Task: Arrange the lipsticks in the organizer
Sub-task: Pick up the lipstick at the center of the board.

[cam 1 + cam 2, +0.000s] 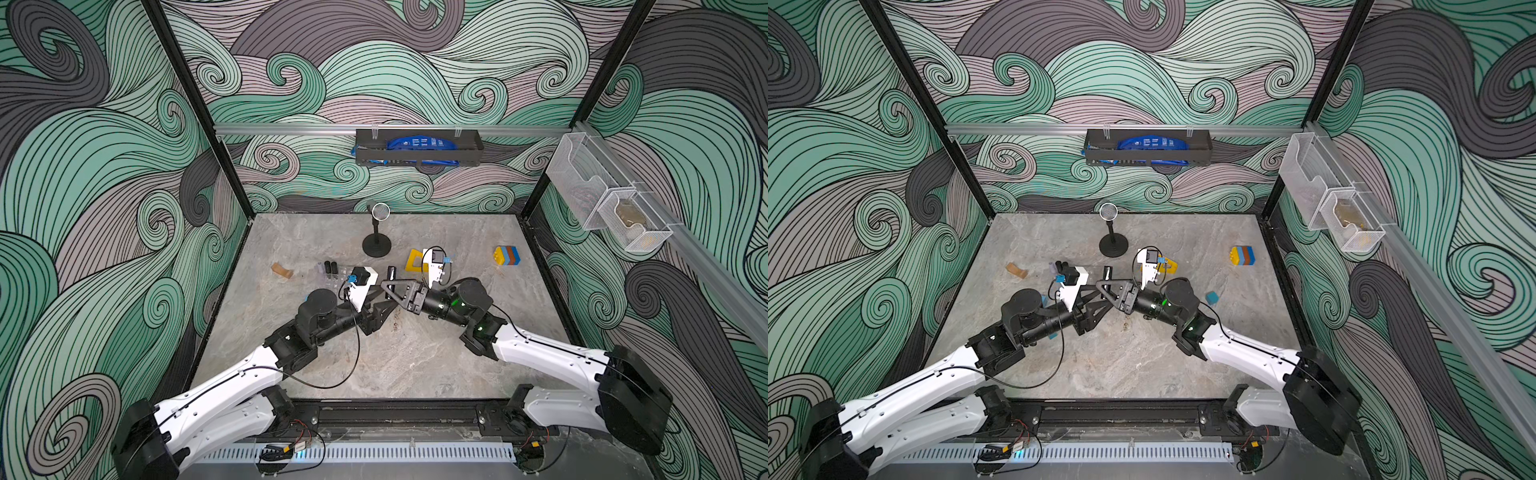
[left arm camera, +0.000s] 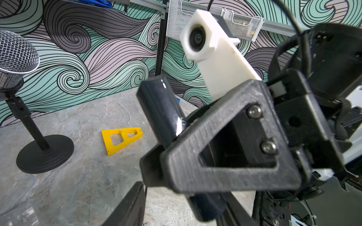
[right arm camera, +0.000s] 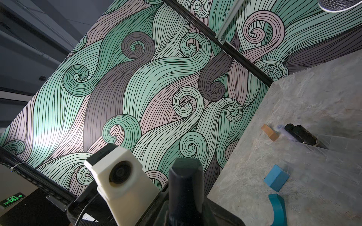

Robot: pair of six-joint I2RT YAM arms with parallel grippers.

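"Where was the lipstick (image 1: 391, 273) just then?"

"Upright in the air over the middle of the tabletop (image 1: 415, 365). The right gripper (image 1: 390, 289) had it clamped low on its body, jaws closed tight on the tube."

"And the left gripper (image 1: 381, 306)?"

"Directly under the right one, very close. In the left wrist view its jaws stood apart with the tube's lower end between them. One finger (image 2: 131, 203) was clear of the tube, bare tabletop showing in the gap. It gripped nothing."

"The others?"

"Two lipsticks (image 3: 302, 135) stood side by side, touching, in the organizer (image 3: 337, 144), at its end toward the tabletop's left edge. I couldn't tell which compartments. The organizer lay left of the middle, between a wooden block (image 1: 281, 270) and the left arm's wrist."

"Anything else on there?"

"A microphone stand (image 1: 377, 245) was near the far edge. A yellow triangular frame (image 2: 121, 139) lay flat beside it, partly behind the right wrist camera in both top views. A stack of coloured bricks (image 1: 507, 255) sat toward the far right corner."
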